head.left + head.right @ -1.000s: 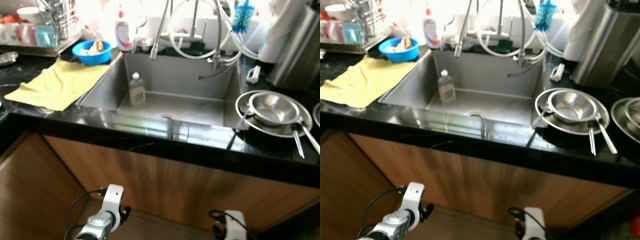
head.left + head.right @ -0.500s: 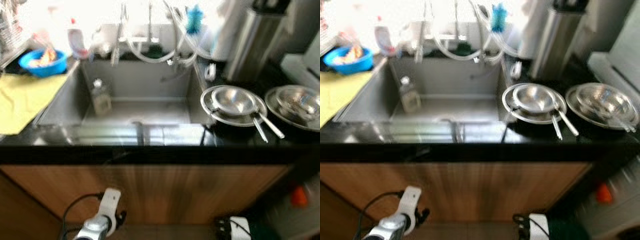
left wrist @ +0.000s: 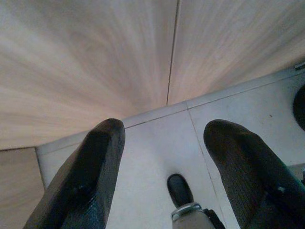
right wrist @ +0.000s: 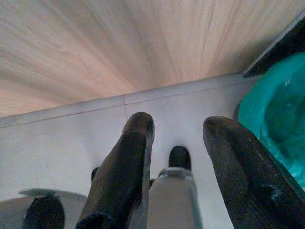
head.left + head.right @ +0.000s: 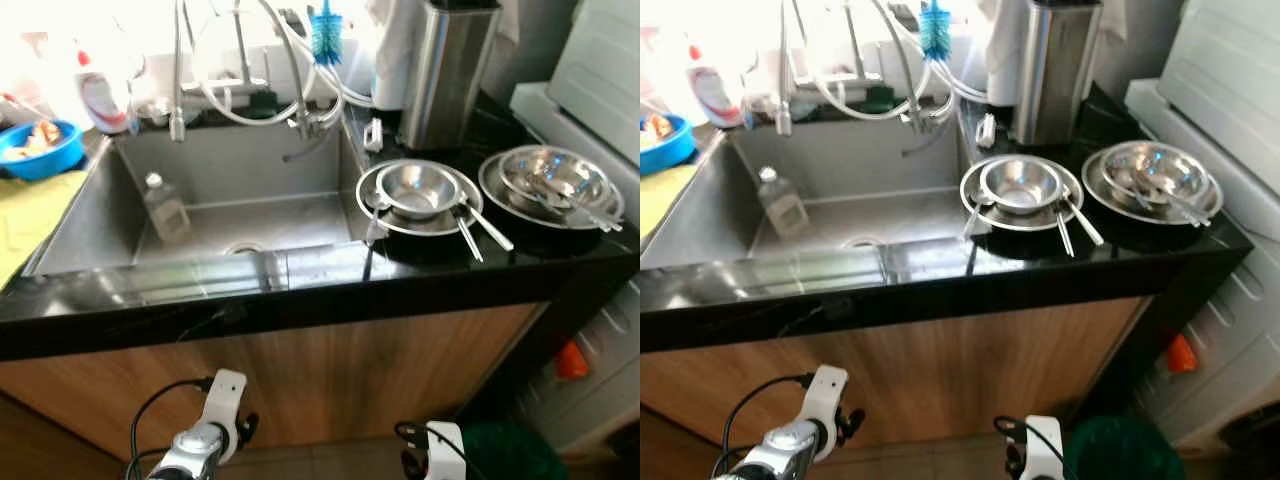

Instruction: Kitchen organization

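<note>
The robot stood before a black counter (image 5: 300,300) with a steel sink (image 5: 90,215) set into it, both arms hanging low in front of the wooden cabinet doors (image 5: 380,370). The left gripper (image 3: 164,167) was released, its fingers spread wide over pale floor tile; the right gripper (image 4: 178,138) also hung with fingers apart, beside a green bin (image 4: 276,124). A small clear bottle (image 5: 165,205) stood in the sink under looping faucet hoses (image 5: 260,90). To the right of the basin lay a steel plate (image 5: 420,215) carrying a bowl (image 5: 418,188) and what looked like utensils; further right sat another plate with bowls (image 5: 552,180). A blue bowl (image 5: 38,150) sat at far left.
</note>
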Robot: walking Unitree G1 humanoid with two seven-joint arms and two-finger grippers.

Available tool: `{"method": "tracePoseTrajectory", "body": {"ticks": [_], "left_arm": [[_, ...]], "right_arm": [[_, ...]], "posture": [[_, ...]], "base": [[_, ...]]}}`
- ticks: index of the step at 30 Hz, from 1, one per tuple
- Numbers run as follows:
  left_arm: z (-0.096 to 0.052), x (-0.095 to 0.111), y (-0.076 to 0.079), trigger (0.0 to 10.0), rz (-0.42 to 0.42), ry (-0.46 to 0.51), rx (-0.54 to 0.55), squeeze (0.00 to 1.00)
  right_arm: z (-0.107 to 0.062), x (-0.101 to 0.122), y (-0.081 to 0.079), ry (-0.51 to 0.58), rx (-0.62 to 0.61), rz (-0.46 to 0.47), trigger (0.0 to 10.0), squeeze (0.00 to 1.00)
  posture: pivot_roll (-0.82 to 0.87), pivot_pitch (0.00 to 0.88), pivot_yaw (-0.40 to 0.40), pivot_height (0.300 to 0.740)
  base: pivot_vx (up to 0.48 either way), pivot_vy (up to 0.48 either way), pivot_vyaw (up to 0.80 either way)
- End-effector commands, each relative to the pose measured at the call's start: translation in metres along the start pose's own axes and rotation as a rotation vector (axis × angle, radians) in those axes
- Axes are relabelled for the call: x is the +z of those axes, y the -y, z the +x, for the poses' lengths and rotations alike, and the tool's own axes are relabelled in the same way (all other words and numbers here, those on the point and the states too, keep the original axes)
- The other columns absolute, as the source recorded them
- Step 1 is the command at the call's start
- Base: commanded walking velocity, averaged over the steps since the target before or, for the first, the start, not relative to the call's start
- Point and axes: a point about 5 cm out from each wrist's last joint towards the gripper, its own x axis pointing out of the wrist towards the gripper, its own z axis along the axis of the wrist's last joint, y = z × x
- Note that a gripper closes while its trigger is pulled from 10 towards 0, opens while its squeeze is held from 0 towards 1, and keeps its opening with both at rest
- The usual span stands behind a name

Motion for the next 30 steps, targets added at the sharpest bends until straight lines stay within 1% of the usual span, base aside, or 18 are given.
{"method": "tracePoseTrajectory", "body": {"ticks": [1, 7, 10, 12, 15, 18, 20, 22, 23, 24, 25, 26, 28, 30], "left_arm": [[-0.001, -0.006, -0.001, 10.0, -0.007, -0.024, 0.000, 0.00], [-0.001, -0.006, 0.000, 10.0, 0.021, -0.028, -0.006, 0.00], [-0.001, -0.006, 0.001, 10.0, 0.034, -0.029, -0.009, 0.00], [-0.001, -0.006, 0.001, 10.0, 0.034, -0.029, -0.009, 0.00], [-0.001, -0.006, 0.000, 10.0, 0.025, -0.028, -0.004, 0.00], [-0.001, -0.006, 0.000, 10.0, 0.030, -0.030, -0.006, 0.00], [-0.001, -0.006, 0.000, 10.0, 0.033, -0.030, -0.007, 0.00], [-0.001, -0.006, 0.000, 10.0, 0.032, -0.031, -0.006, 0.00], [-0.001, -0.006, 0.000, 10.0, 0.031, -0.031, -0.006, 0.00], [-0.001, -0.006, 0.000, 10.0, 0.030, -0.031, -0.006, 0.00], [-0.001, -0.006, 0.000, 10.0, 0.030, -0.031, -0.006, 0.00], [-0.001, -0.006, 0.000, 10.0, 0.028, -0.031, -0.006, 0.00], [-0.001, -0.006, 0.000, 10.0, 0.027, -0.030, -0.005, 0.00], [-0.001, -0.006, 0.000, 10.0, 0.022, -0.029, -0.001, 0.00]], "right_arm": [[0.000, -0.001, 0.001, 0.003, -0.004, 0.007, 10.0, 0.00], [-0.003, -0.008, 0.001, 0.007, -0.002, 0.001, 10.0, 0.00], [-0.007, -0.018, 0.007, 0.005, -0.006, 0.000, 10.0, 0.00], [-0.008, -0.019, 0.010, 0.006, -0.006, -0.002, 10.0, 0.00], [-0.012, -0.024, 0.022, 0.014, -0.008, 0.002, 10.0, 0.00], [-0.017, -0.025, 0.039, 0.016, -0.017, -0.003, 10.0, 0.00], [-0.018, -0.022, 0.050, 0.019, -0.026, -0.003, 10.0, 0.00], [-0.017, -0.016, 0.056, 0.027, -0.031, 0.002, 10.0, 0.00], [-0.016, -0.012, 0.057, 0.028, -0.033, 0.003, 10.0, 0.00], [-0.013, -0.005, 0.054, 0.028, -0.033, 0.001, 10.0, 0.00], [-0.013, -0.005, 0.054, 0.028, -0.033, 0.001, 10.0, 0.00], [-0.009, 0.002, 0.050, 0.028, -0.030, -0.003, 10.0, 0.00], [-0.007, 0.006, 0.047, 0.029, -0.028, -0.003, 10.0, 0.00], [-0.003, 0.014, 0.039, 0.029, -0.023, -0.002, 10.0, 0.00]], "posture": [[-0.09, 0.000, 0.051, 0.740], [-0.09, 0.000, 0.052, 0.740], [-0.09, 0.000, 0.054, 0.740], [-0.09, 0.000, 0.054, 0.740], [-0.09, 0.000, 0.054, 0.740], [-0.09, 0.000, 0.055, 0.740], [-0.09, 0.000, 0.056, 0.740], [-0.09, 0.000, 0.056, 0.740], [-0.09, 0.000, 0.056, 0.740], [-0.09, 0.000, 0.057, 0.740], [-0.09, 0.000, 0.057, 0.740], [-0.09, 0.000, 0.057, 0.740], [-0.09, 0.000, 0.056, 0.740], [-0.09, 0.000, 0.056, 0.740]], "base": [[0.000, 0.000, 0.00], [0.000, 0.000, 0.00], [0.000, -0.213, 0.00], [0.000, -0.317, -0.68], [0.000, -0.101, -0.77], [0.000, 0.000, -0.74], [0.000, 0.000, -0.73], [0.000, 0.000, -0.25], [0.000, 0.000, 0.00], [0.000, 0.000, 0.00], [0.000, 0.000, 0.00], [0.000, 0.000, 0.00], [0.000, 0.000, 0.00], [0.000, 0.000, 0.00]]}}
